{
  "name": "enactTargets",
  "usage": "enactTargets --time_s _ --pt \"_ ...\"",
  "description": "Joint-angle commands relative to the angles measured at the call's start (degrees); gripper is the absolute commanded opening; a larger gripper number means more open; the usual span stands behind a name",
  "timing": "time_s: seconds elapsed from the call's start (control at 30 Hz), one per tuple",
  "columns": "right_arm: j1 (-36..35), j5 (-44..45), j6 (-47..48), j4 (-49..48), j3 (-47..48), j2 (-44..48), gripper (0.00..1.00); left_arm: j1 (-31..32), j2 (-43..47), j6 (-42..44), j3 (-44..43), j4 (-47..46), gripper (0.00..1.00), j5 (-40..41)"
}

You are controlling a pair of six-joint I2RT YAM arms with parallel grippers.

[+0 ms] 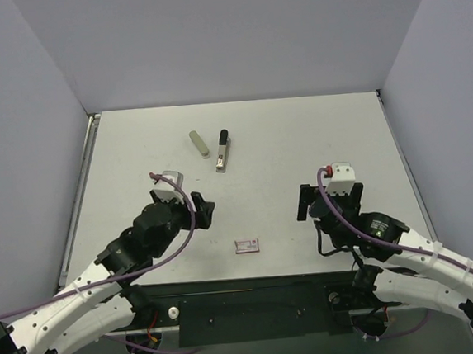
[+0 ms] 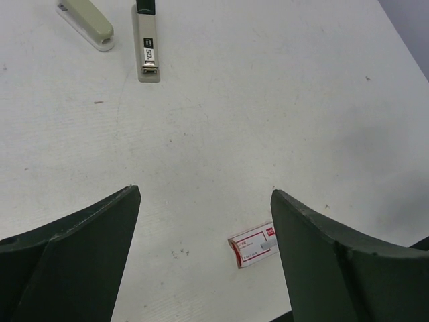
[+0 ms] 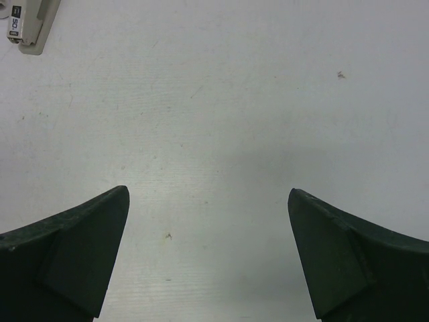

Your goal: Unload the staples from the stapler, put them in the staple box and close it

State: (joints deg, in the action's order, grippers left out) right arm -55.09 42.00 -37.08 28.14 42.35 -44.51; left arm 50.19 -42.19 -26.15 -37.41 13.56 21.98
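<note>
The stapler (image 1: 223,152), slim and silver-grey with a black end, lies flat at the back middle of the table. It also shows in the left wrist view (image 2: 147,43) and at the top left corner of the right wrist view (image 3: 27,23). No staples show. My left gripper (image 1: 200,215) (image 2: 205,192) hovers open, well short of the stapler, nothing between its fingers. My right gripper (image 1: 329,199) (image 3: 208,191) stands open over bare table to the right, holding nothing.
An olive-grey rounded bar (image 1: 199,143) (image 2: 90,20) lies just left of the stapler. A small white-and-red box (image 1: 247,245) (image 2: 253,244) sits near the front edge, close to my left gripper's right finger. Walls enclose the table (image 1: 299,138) on three sides.
</note>
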Motion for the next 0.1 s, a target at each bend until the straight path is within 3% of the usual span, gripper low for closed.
enactTargets --time_s 0.0,0.07 --pt "0.7 0.4 3.3 2.4 2.7 1.9 1.0 0.0 0.3 2.1 -2.3 -1.9 0.9 1.8" --pt "0.6 3.0 2.5 4.4 4.1 1.3 1.0 0.1 -0.4 2.5 -1.4 -4.1 0.9 1.2"
